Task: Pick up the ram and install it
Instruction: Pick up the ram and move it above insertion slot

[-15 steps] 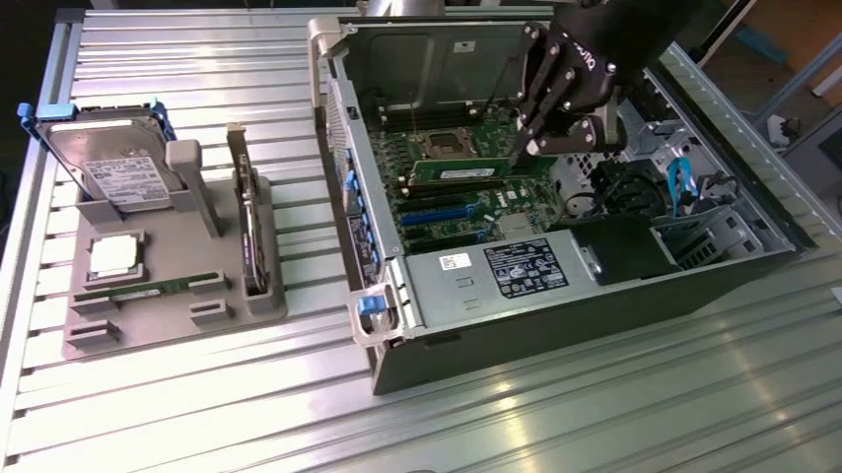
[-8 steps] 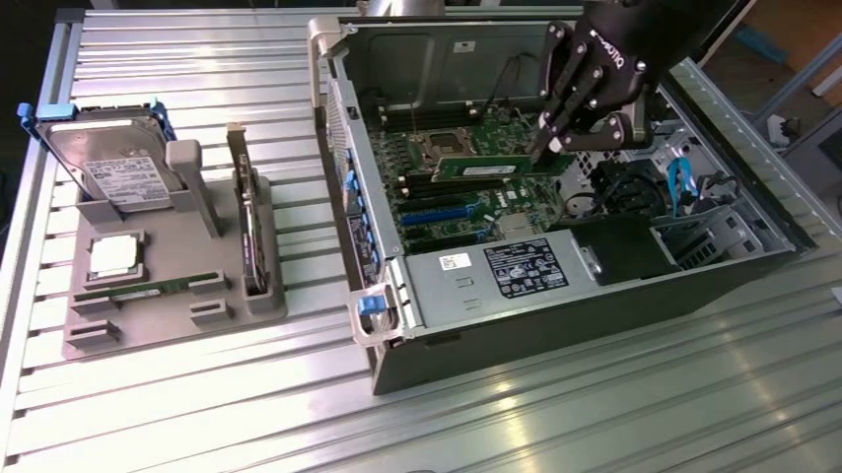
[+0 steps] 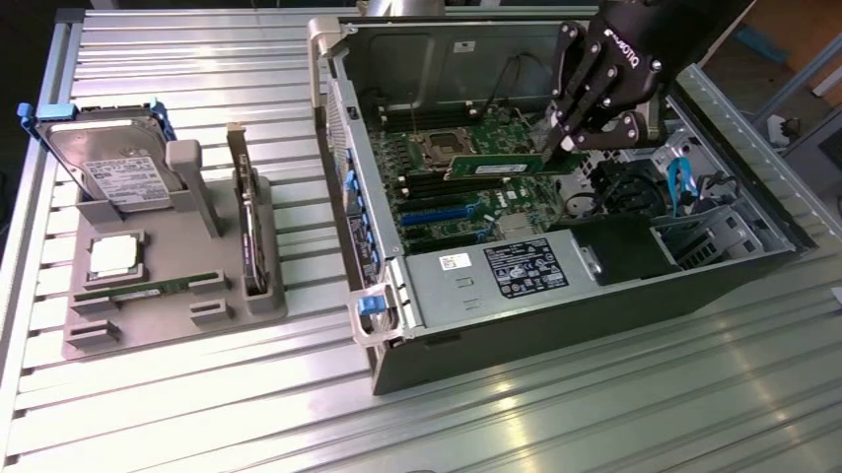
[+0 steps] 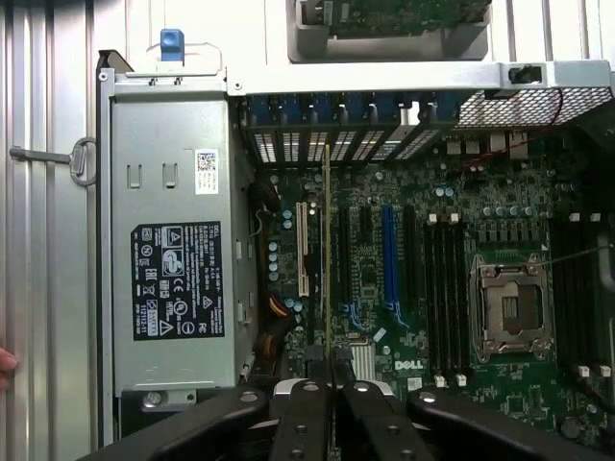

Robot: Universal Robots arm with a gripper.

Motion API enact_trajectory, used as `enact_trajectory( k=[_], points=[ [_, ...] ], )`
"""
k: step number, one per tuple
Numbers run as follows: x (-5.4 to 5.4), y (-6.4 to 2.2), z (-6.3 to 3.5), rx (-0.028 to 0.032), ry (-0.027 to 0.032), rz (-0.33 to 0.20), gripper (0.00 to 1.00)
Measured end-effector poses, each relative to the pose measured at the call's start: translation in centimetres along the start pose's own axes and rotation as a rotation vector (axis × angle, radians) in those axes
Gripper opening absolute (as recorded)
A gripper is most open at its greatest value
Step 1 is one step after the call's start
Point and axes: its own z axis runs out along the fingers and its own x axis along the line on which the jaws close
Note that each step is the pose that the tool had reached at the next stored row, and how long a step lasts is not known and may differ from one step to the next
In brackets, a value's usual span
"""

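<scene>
While above motherboard (image 3: 460, 202), ram (image 3: 507, 168) in jaws

Probably a robotics lab or assembly workshop, ribbed aluminium desk (image 3: 593, 414), open computer tower (image 3: 566, 320), grey parts fixture (image 3: 152, 323) beside it

The end effector (image 3: 569, 148) covers one end of the ram (image 3: 507, 168) in the exterior view, so where pads meet board is hidden. The arm (image 3: 671, 30) runs off past the frame's edge. Over to the wrist view: the ram (image 4: 327, 250) shows edge-on, a thin line, chips unseen, and the end effector (image 4: 328, 361) is cropped by the frame. The print on the power supply label (image 4: 177, 280) is too small to read. A sliver of a person's hand (image 4: 5, 363) pokes in at the edge.
</scene>
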Motion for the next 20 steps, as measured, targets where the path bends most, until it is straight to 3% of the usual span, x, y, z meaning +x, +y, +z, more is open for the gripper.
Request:
enact_trajectory(
  k=[3, 6, 10, 14, 20],
  points=[
    [0.0, 0.04, 0.01, 0.0048, -0.0003, -0.001, 0.12],
    [0.0, 0.13, 0.01, 0.0179, -0.0003, -0.005, 0.12],
    [0.0, 0.17, 0.02, 0.0303, 0.0002, -0.015, 0.12],
    [0.0, 0.21, 0.02, 0.0493, 0.0017, -0.04, 0.12],
    [0.0, 0.23, 0.02, 0.0645, 0.0033, -0.065, 0.12]
  ],
)
